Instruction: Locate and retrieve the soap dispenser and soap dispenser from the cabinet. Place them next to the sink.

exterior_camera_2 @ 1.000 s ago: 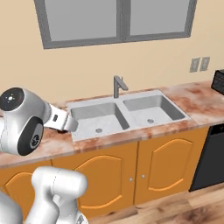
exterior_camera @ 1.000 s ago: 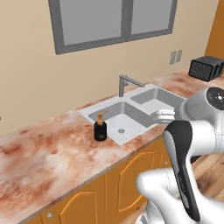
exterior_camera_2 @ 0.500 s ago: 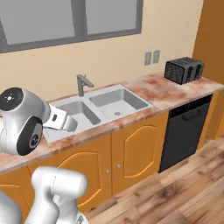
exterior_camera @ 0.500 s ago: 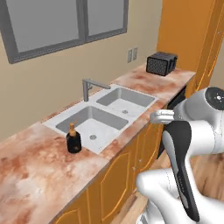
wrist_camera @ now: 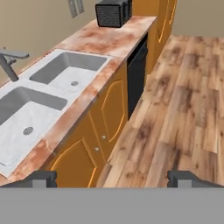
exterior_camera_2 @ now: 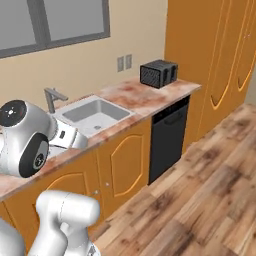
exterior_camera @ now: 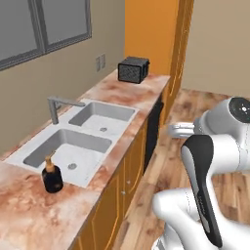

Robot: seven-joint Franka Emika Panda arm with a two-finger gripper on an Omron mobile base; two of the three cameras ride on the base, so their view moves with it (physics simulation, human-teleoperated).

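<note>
Soap dispenser (exterior_camera: 52,176), black with copper pump, stands on our counter (exterior_camera: 29,215) just beside the sink (exterior_camera: 78,146). Our gripper (wrist_camera: 112,179) hangs empty, tips apart, over the floor. Swinging back carelessly, we could topple it.

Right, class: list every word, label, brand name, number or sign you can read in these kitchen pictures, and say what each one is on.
None can be read.
The black soap dispenser beside the sink: no label visible.
The black toaster on the counter: plain, no lettering visible.
The dishwasher: plain, no markings.
The wall outlets: blank plates.
</note>
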